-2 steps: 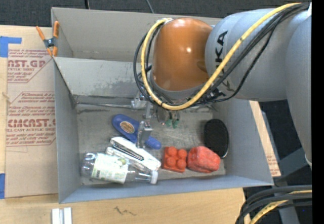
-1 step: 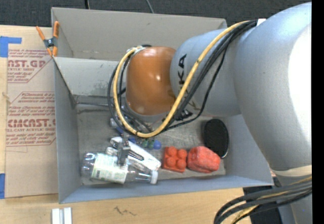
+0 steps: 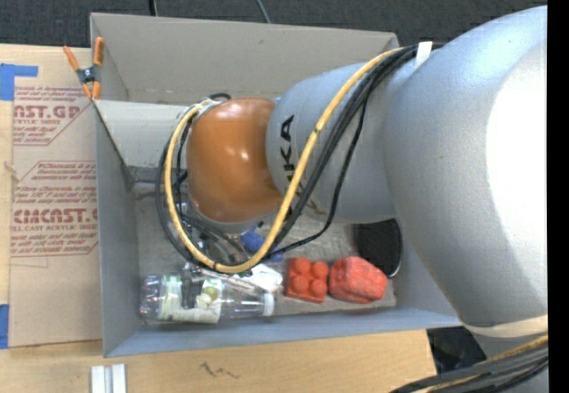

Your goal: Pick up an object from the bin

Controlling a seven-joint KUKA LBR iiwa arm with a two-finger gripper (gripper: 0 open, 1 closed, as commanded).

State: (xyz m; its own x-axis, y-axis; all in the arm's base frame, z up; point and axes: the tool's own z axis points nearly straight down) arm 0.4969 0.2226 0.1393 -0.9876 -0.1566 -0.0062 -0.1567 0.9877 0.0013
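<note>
Where the arm (image 3: 373,169) reads "KA", a clear bottle (image 3: 200,296) lies near.

The orange cover (image 3: 233,158) and looped cables (image 3: 178,204) hide most of the gripper (image 3: 199,256). Just to the view's right of it, a blue thing (image 3: 252,241) peeks from under the cables, its kind unclear. Farther right, the arm (image 3: 427,142) covers part of a black round thing (image 3: 380,244) and much of the bin (image 3: 114,240) floor behind the gripper. The arm runs off the right edge.
</note>
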